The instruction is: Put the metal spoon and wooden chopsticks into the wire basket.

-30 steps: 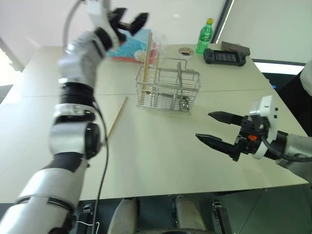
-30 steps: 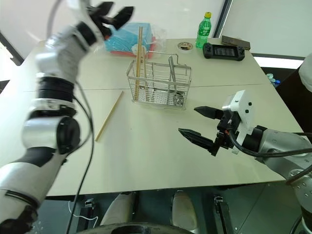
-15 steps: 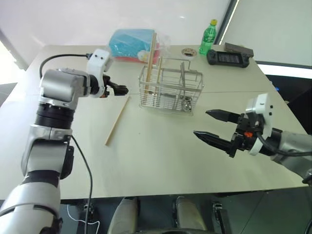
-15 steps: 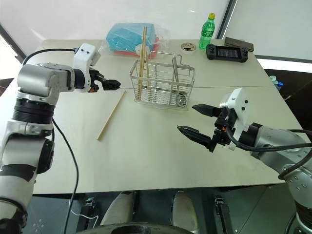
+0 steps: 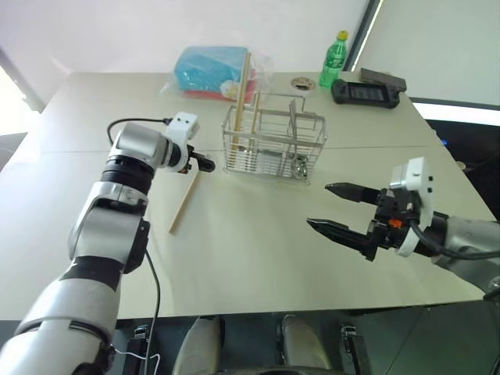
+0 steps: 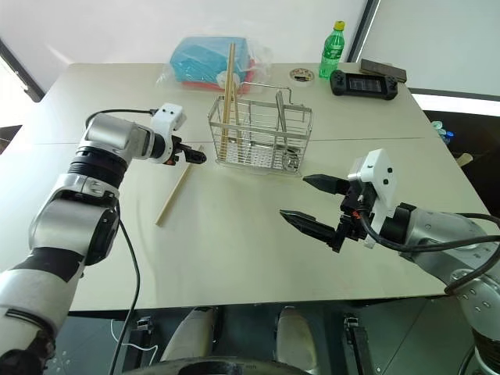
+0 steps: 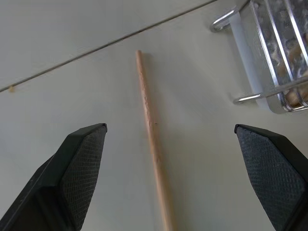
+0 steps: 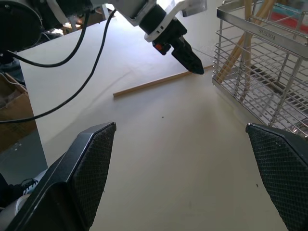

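- Wooden chopstick (image 5: 185, 201) lies flat on surface (image 5: 258, 242), just beside wire basket (image 5: 273, 144); two sticks (image 5: 239, 101) and spoon (image 5: 297, 166) already inside.
- Left gripper (image 5: 205, 164) has dropped over it, jaws apart: pickup next.
- Left wrist view: chopstick (image 7: 153, 139) between the fingers.
- Right gripper (image 6: 308, 203) idle, jaws apart.

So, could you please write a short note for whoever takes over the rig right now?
Left hand: open, empty, angled down over the chopstick lying on the table, close beside the wire basket's left end; the stick lies between its fingers in the left wrist view.
Right hand: open, empty, held above the table in front of the basket, to its right.
Wire basket: mid-table, two chopsticks already standing in its left end; the metal spoon sits low at its right end.
Done: spoon and two chopsticks in.
Left: grasp the loose chopstick and put it in the basket.
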`<control>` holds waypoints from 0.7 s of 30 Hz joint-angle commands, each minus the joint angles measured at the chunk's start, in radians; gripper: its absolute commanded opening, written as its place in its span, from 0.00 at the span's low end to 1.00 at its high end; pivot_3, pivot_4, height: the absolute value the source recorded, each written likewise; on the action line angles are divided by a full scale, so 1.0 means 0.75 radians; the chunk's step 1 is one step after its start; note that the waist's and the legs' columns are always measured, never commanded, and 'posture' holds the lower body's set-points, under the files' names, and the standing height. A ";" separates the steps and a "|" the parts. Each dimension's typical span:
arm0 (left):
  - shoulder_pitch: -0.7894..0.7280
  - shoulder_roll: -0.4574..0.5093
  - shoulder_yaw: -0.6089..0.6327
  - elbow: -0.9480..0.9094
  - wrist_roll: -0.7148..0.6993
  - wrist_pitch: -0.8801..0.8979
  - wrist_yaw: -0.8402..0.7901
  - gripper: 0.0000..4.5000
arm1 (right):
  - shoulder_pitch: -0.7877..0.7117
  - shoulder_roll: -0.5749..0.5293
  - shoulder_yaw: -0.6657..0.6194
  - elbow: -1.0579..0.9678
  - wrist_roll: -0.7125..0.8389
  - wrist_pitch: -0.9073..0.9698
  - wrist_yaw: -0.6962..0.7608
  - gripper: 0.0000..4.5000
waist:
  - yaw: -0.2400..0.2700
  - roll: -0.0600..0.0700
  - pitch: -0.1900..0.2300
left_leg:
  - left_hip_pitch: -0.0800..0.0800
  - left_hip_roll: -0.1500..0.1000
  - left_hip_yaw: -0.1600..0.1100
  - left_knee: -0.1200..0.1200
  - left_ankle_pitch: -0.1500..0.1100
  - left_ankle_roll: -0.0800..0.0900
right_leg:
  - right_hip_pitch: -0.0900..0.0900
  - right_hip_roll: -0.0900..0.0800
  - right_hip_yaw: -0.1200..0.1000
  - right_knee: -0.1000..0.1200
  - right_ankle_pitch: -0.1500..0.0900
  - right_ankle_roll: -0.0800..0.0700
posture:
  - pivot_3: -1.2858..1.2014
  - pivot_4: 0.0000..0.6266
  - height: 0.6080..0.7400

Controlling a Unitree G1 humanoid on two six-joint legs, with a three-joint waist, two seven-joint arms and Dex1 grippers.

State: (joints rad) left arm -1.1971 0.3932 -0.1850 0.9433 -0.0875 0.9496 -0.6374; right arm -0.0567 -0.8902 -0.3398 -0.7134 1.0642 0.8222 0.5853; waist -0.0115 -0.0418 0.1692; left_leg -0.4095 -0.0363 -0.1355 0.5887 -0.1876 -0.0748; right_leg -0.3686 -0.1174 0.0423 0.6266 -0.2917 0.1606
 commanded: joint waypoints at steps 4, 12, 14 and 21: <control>-0.073 -0.040 0.020 0.196 0.069 -0.115 -0.002 1.00 | 0.002 -0.009 -0.054 -0.044 0.029 -0.017 -0.022 1.00 | 0.001 0.000 0.000 | 0.000 0.000 0.000 0.000 0.000 0.000 | 0.001 0.000 0.000 0.000 0.000 0.000 | 0.52 0.24 0.94; -0.109 -0.052 0.094 0.285 0.075 -0.127 0.010 0.23 | 0.017 -0.006 -0.061 -0.041 0.031 -0.022 -0.031 1.00 | 0.005 0.001 0.000 | 0.001 0.000 0.000 0.001 0.000 0.000 | 0.002 0.000 0.000 0.000 0.000 0.001 | 0.52 0.24 0.94; -0.114 -0.048 0.102 0.288 0.080 -0.126 0.011 0.01 | 0.014 -0.004 -0.056 -0.036 0.026 -0.023 -0.029 1.00 | 0.005 0.001 0.000 | 0.001 0.000 0.000 0.001 0.000 0.000 | 0.002 0.000 0.000 0.000 0.000 0.001 | 0.52 0.24 0.94; -0.139 0.008 0.232 0.204 0.026 -0.213 0.093 0.01 | 0.000 -0.004 -0.038 -0.019 0.008 -0.028 -0.018 1.00 | 0.001 0.000 0.000 | 0.000 0.000 0.000 0.001 0.000 0.000 | 0.001 0.000 0.000 0.000 0.000 0.001 | 0.52 0.24 0.94</control>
State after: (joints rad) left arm -1.2681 0.3716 -0.0566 1.1428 -0.0423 0.8329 -0.5951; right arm -0.0435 -0.8900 -0.3580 -0.7207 1.0719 0.8221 0.5670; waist -0.0106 -0.0419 0.1691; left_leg -0.4094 -0.0366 -0.1356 0.5890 -0.1877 -0.0749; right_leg -0.3682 -0.1177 0.0423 0.6264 -0.2919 0.1612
